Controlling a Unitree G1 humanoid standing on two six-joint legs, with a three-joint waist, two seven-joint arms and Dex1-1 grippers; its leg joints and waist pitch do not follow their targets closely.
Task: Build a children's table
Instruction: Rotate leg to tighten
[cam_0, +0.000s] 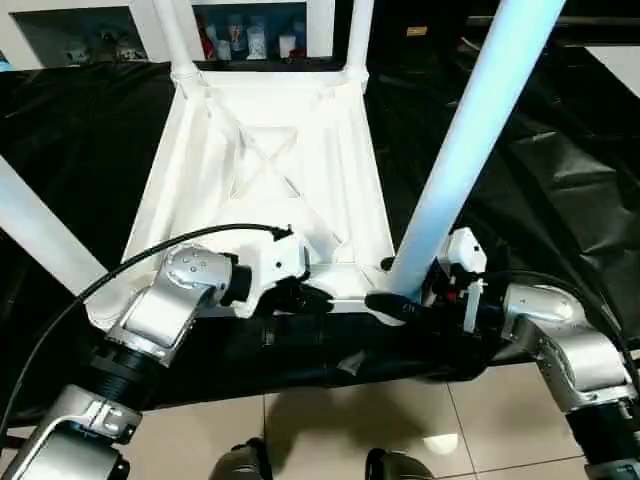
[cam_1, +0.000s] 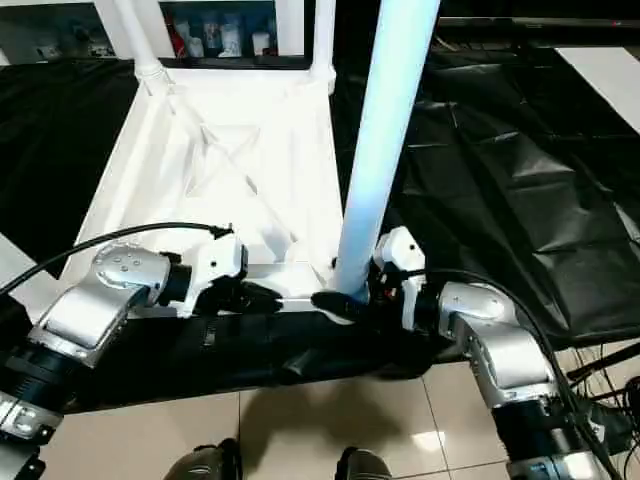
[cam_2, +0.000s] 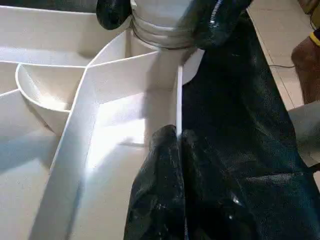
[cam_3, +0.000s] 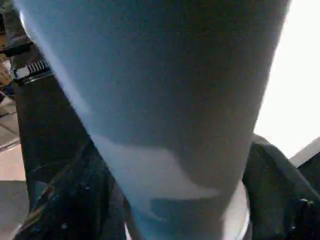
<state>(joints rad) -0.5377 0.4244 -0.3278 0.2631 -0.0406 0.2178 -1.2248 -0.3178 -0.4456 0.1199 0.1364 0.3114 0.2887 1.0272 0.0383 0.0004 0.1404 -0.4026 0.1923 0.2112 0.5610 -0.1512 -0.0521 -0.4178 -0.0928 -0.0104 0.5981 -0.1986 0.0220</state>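
While right tool (cam_0: 400, 300) clamps upright leg (cam_0: 470, 140), left tool (cam_2: 177, 142) pinches tabletop rim (cam_2: 179, 100)

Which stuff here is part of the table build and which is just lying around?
Job:
- table top, upside down
- near-right leg, held by right gripper
- three other legs, socketed
- left gripper on the top's near rim

Lying about:
- black sheet
- shelf items

Lab: black sheeting (cam_0: 560, 170), tiled floor (cam_0: 330, 425).
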